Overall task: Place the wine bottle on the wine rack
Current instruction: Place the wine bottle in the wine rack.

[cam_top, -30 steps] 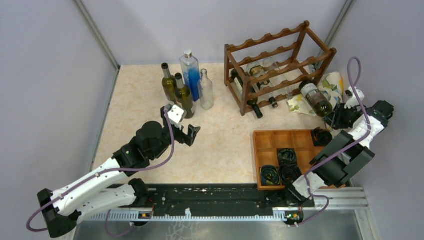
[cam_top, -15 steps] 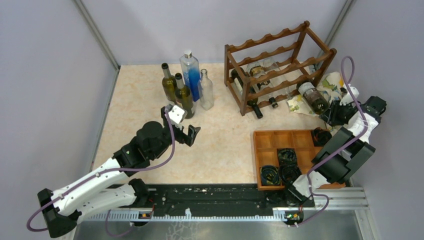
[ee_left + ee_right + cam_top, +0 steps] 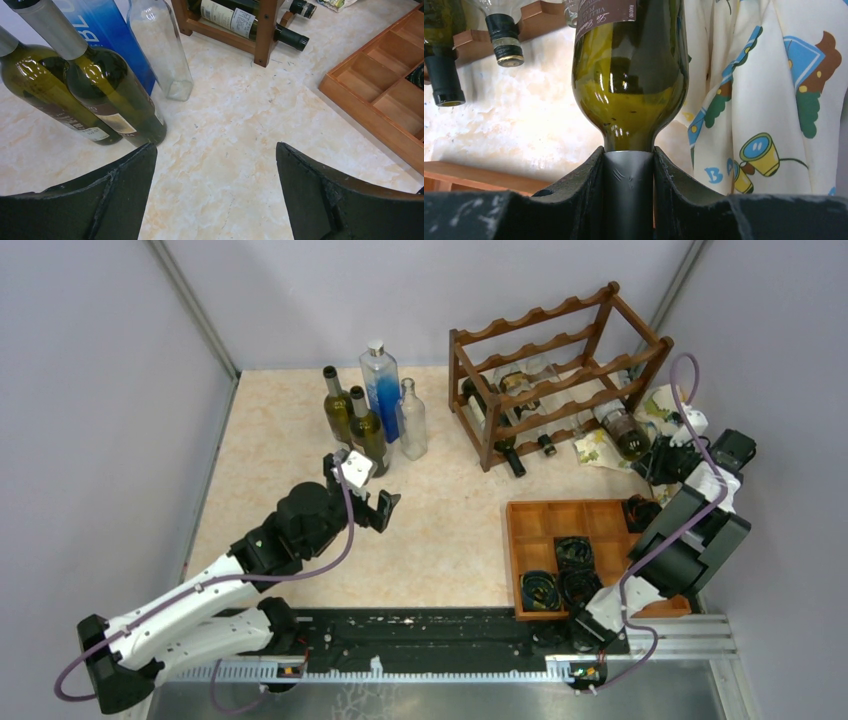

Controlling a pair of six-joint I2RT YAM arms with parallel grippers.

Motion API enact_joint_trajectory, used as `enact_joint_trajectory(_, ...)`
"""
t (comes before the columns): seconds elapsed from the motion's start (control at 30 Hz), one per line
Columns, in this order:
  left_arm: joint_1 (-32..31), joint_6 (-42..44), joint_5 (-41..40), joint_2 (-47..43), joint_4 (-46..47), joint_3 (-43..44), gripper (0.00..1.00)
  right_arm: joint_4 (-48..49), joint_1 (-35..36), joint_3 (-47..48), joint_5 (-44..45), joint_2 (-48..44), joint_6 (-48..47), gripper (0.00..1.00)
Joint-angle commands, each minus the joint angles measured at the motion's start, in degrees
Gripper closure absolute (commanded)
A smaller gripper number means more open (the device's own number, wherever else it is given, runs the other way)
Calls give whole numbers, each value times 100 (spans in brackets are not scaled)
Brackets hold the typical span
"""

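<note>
Wine bottle [image 3: 622,429] at right end of wine rack [image 3: 560,370], base pointing toward lower tier. We hold neck in right hand [image 3: 629,160], closed snug on it; long axis runs straight out from hand toward rack. Our left hand [image 3: 383,508] wide open, empty, well apart over counter [image 3: 450,530].

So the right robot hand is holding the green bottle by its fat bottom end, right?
Not quite. The right gripper is holding the green bottle by its thin neck, not its fat bottom end. The right wrist view shows the neck clamped there.
</note>
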Motion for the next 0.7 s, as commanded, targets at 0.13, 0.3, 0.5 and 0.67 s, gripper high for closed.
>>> enact_joint_trajectory(0.13, 26, 107, -147, 99, -72, -21, 6, 1012, 145, 140, -684, 338, -197, 100)
enact_joint_trajectory(0.3, 26, 166, -204, 137, -81, -23, 6, 1225, 234, 223, -734, 533, -419, 100)
enact_joint_trajectory(0.5, 26, 259, -271, 128, -86, -30, 6, 1509, 327, 505, -807, 864, -439, 100)
enact_joint_trajectory(0.67, 26, 322, -281, 165, -91, -51, 6, 1628, 464, 797, -803, 1147, -555, 100)
